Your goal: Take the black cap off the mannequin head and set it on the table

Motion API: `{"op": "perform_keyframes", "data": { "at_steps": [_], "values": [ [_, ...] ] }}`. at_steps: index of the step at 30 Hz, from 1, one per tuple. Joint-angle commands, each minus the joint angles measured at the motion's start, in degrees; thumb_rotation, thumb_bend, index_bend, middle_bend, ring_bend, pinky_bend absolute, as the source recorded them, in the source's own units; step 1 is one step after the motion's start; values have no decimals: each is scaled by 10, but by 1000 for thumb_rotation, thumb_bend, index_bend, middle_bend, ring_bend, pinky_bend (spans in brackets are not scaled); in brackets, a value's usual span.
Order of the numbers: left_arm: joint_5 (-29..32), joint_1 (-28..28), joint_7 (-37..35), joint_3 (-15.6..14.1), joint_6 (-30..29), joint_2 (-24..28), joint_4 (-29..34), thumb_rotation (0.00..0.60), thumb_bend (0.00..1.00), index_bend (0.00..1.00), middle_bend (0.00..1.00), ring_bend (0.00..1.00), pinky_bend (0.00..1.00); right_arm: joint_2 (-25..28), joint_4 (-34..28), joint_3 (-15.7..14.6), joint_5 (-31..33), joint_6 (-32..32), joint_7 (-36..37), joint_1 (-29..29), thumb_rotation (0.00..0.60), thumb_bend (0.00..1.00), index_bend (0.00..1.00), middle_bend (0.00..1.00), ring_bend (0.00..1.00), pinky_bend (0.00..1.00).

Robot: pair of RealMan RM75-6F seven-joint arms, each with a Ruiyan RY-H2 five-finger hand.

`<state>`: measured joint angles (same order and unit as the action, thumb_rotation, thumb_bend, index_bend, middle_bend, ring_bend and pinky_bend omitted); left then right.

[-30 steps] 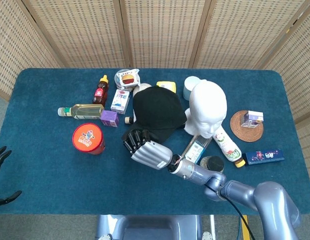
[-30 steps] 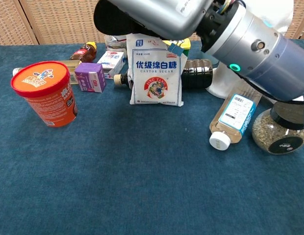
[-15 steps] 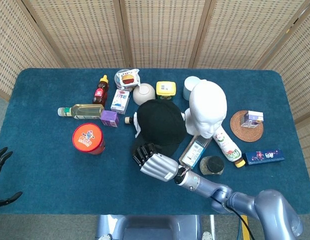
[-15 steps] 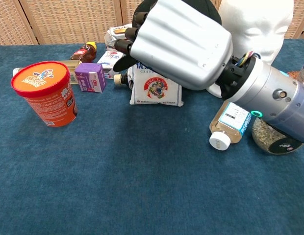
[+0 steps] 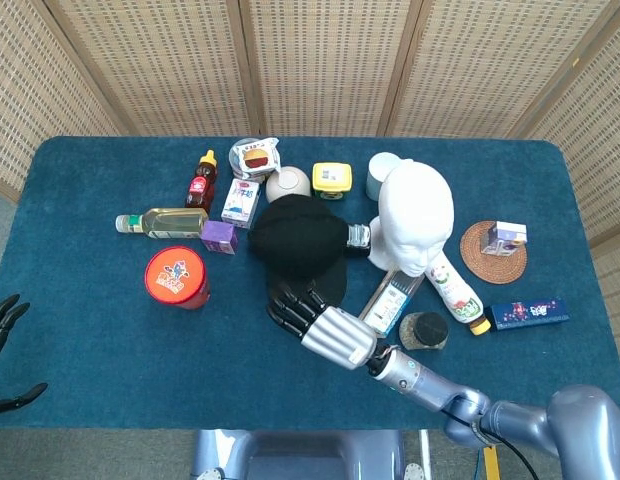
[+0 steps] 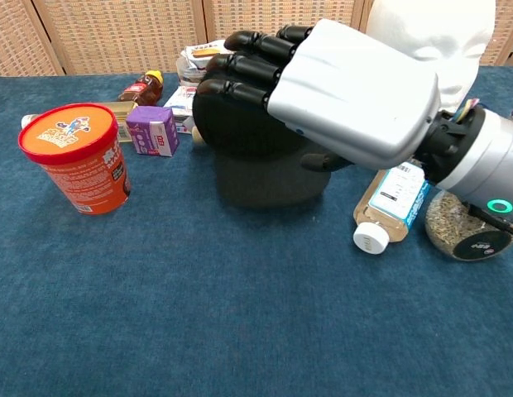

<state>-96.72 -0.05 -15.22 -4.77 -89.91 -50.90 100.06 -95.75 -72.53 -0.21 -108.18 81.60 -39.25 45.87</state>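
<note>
The black cap (image 5: 300,240) lies on the table just left of the bare white mannequin head (image 5: 417,215), its brim toward the front. In the chest view the cap (image 6: 265,178) covers the sugar bag that stood there. My right hand (image 5: 325,325) hovers at the brim's front edge with its fingers stretched out and nothing in them. Seen from the chest, that right hand (image 6: 339,91) fills the upper middle, its fingertips (image 6: 240,66) over the cap. My left hand (image 5: 2,320) shows only as dark spread fingers at the far left edge.
An orange tub (image 5: 176,277), a purple box (image 5: 219,236) and an oil bottle (image 5: 160,221) lie left of the cap. To its right are a clear bottle with a blue label (image 5: 393,298) and a dark-lidded jar (image 5: 425,330). Small containers crowd behind it.
The cap came down from the air onto the table, over the sugar bag. My right hand let go of it, opened its fingers and drew back toward the front.
</note>
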Motion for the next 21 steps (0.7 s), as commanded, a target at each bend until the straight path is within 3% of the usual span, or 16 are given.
{"op": "perform_keyframes", "data": {
  "at_steps": [1, 6, 12, 21],
  "values": [
    [1, -1, 2, 0, 2, 0, 2, 600, 118, 0, 0, 0, 0, 41, -42, -13, -3, -7, 22, -15, 600, 0, 107, 114, 98, 309],
    [1, -2, 4, -1, 4, 0, 3, 600, 119, 0, 0, 0, 0, 85, -66, -15, -6, 5, 43, -33, 600, 0, 107, 115, 98, 305],
    [-2, -2, 2, -2, 4, 1, 2, 600, 119, 0, 0, 0, 0, 165, -150, -15, 37, 6, 88, -68, 600, 0, 106, 100, 71, 253],
    [-7, 0, 18, -5, 4, -4, 3, 600, 118, 0, 0, 0, 0, 261, -226, -19, 96, 33, 156, -135, 600, 0, 71, 60, 47, 184]
  ]
}}
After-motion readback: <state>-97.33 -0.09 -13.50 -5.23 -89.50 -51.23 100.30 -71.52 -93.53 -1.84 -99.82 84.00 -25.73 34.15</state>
